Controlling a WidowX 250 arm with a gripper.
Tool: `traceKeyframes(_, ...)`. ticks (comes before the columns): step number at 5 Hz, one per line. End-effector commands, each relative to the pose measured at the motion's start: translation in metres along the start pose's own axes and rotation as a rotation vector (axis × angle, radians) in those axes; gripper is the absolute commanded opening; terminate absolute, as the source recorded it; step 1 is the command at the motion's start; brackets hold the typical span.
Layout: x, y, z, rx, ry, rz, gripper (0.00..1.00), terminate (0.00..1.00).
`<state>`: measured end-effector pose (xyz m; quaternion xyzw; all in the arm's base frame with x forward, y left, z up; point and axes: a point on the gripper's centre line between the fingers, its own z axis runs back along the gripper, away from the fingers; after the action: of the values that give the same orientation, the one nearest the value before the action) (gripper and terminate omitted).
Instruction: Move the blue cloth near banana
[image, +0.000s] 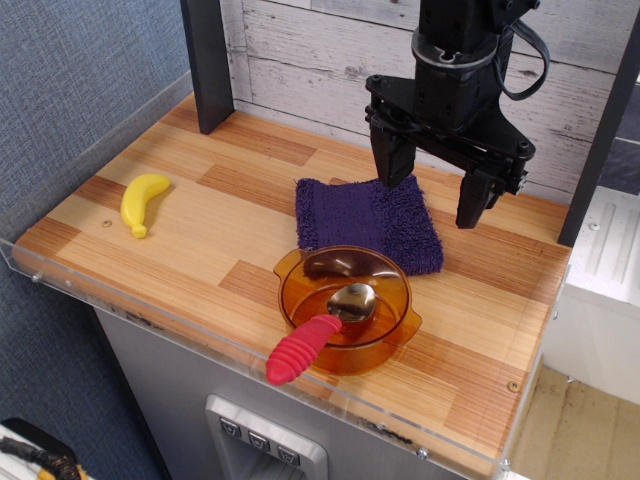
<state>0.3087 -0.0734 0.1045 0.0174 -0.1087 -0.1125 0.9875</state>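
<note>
Lying flat: the blue cloth (369, 224), on the back-middle of the counter (200, 250), its near edge beside the orange bowl (345, 308).
Banana (143, 204): at the left end of the counter, well apart from the cloth.
Hand (437, 190): spread wide and empty, above the cloth's far right corner; whether a finger touches it, I cannot tell.
Spoon (318, 336): metal head inside the bowl, red handle over the near rim.

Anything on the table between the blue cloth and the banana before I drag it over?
No. In the observation.image view, only bare wood table lies between the blue cloth and the banana.
</note>
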Motion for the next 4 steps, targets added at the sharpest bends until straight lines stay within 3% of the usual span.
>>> traceKeyframes(1, 0.000, 0.000, 0.000, 0.000, 0.000, 0.000, 1.00, 0.00)
traceKeyframes(3, 0.012, 0.040, -0.018, 0.006, 0.018, 0.025, 1.00, 0.00)
traceKeyframes(4, 0.021, 0.063, -0.038, -0.045, 0.049, -0.071, 1.00, 0.00)
